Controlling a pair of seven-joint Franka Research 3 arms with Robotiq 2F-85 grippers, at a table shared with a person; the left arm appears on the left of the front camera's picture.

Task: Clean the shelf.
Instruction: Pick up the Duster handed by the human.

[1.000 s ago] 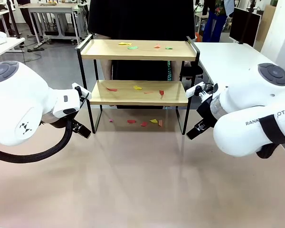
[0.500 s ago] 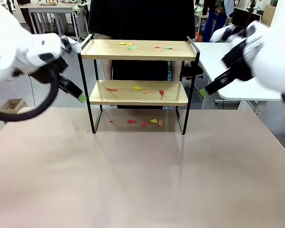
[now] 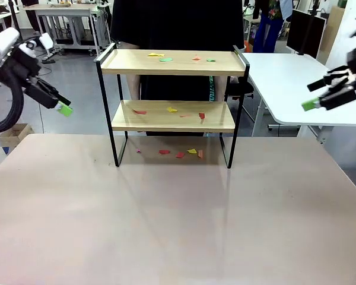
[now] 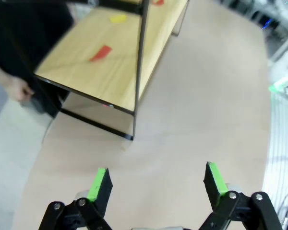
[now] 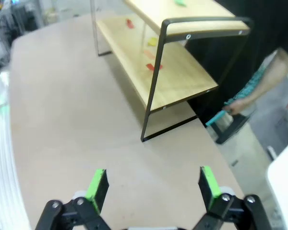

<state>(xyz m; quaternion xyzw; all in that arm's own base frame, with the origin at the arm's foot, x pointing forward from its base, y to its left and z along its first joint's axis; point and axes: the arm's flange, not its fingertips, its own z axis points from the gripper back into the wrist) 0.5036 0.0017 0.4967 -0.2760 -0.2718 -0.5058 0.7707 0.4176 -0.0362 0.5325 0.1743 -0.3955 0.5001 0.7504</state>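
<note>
Plainly not begun: the small two-tier shelf of light wooden boards in a black metal frame stands mid-far on the beige worktop, strewn with coloured paper scraps, left jaws and right jaws wide open, empty, raised either side, so next likely means reaching in to pinch a scrap.

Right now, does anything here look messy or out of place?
Yes: small coloured scraps lie scattered on both boards of the shelf and on the table beneath it, like litter. The shelf itself stands upright and looks undamaged.
</note>
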